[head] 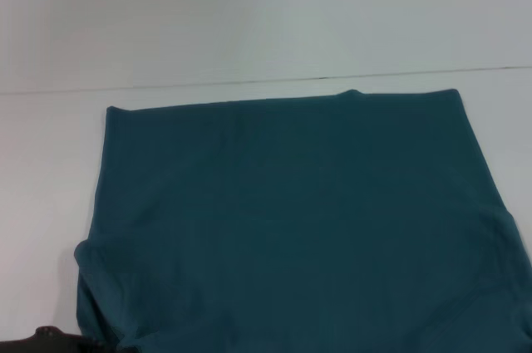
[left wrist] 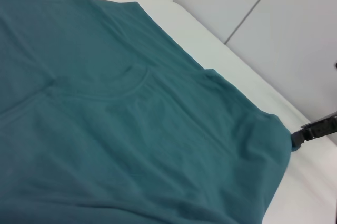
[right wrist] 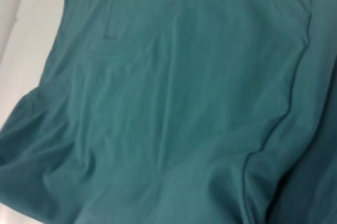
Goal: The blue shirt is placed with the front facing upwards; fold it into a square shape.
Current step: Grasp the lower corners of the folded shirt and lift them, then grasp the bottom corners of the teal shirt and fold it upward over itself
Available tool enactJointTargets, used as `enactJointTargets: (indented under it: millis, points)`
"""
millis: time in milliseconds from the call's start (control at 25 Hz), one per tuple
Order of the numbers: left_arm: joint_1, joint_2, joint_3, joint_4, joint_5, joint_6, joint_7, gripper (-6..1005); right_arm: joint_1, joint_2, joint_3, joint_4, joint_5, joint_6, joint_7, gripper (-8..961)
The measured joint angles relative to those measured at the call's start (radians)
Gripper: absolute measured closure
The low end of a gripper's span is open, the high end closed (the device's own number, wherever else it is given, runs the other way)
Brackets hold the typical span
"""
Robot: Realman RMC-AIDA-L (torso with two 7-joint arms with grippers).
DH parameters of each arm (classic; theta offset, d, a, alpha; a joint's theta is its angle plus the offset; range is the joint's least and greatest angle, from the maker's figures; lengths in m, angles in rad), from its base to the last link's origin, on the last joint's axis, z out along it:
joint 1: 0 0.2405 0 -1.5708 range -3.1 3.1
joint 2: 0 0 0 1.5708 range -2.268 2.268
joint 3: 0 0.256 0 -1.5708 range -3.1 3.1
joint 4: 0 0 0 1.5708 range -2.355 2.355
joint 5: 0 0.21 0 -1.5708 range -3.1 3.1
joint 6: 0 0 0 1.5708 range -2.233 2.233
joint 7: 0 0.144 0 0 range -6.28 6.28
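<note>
blue shirt (head: 291, 220): soft matt knit cloth, fine creases, stitched seams and ribbed collar band (left wrist: 113, 88). surface (head: 249, 21) under it: smooth, matt white, one thin dark seam line. black part (left wrist: 316, 128) looks hard, matt.

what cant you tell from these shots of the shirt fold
- Blue shirt: near edge cut off by the head view's bottom border.
- Chest lettering: not visible in any view.
- Left gripper, right gripper: neither shows clearly; only dark parts at the shirt's corner in the left wrist view and at the head view's bottom left.
</note>
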Motion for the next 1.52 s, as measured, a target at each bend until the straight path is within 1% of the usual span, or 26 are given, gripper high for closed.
enactJointTargets:
  millis: [80,200,440,560,720,840,1000,1040,1080,1360,1520]
  points:
    - [-0.001,0.000,0.000,-0.003,0.000,0.012,-0.005,942,-0.002,-0.001,0.026,0.002,0.004,-0.028,-0.012,899]
    - [-0.034,0.009,-0.015,-0.016,-0.001,0.022,-0.048,942,0.023,-0.007,0.066,0.016,0.023,-0.057,-0.020,895]
    - [-0.119,0.032,-0.061,-0.035,-0.007,0.025,-0.095,942,0.122,-0.051,0.157,0.093,0.038,-0.061,-0.012,885]
    - [-0.169,0.055,-0.096,-0.060,-0.010,0.018,-0.117,942,0.164,-0.070,0.204,0.109,0.053,-0.047,0.007,879]
    - [-0.248,0.100,-0.131,-0.130,-0.009,-0.027,-0.134,943,0.216,-0.093,0.225,0.111,0.086,0.010,0.049,872]
    - [-0.299,0.124,-0.135,-0.180,-0.006,-0.092,-0.142,943,0.246,-0.101,0.223,0.112,0.105,0.062,0.075,866]
    - [-0.355,0.145,-0.130,-0.237,0.000,-0.177,-0.155,943,0.285,-0.108,0.223,0.118,0.111,0.133,0.100,859]
    - [-0.355,0.145,-0.130,-0.237,0.000,-0.177,-0.155,943,0.293,-0.110,0.222,0.123,0.111,0.145,0.102,857]
    - [-0.377,0.153,-0.126,-0.255,0.000,-0.237,-0.169,943,0.301,-0.115,0.220,0.131,0.111,0.157,0.104,856]
    - [-0.409,0.154,-0.103,-0.267,0.001,-0.366,-0.175,942,0.356,-0.163,0.206,0.218,0.110,0.251,0.105,843]
    - [-0.430,0.154,-0.085,-0.290,0.000,-0.432,-0.164,942,0.375,-0.171,0.192,0.230,0.109,0.293,0.110,836]
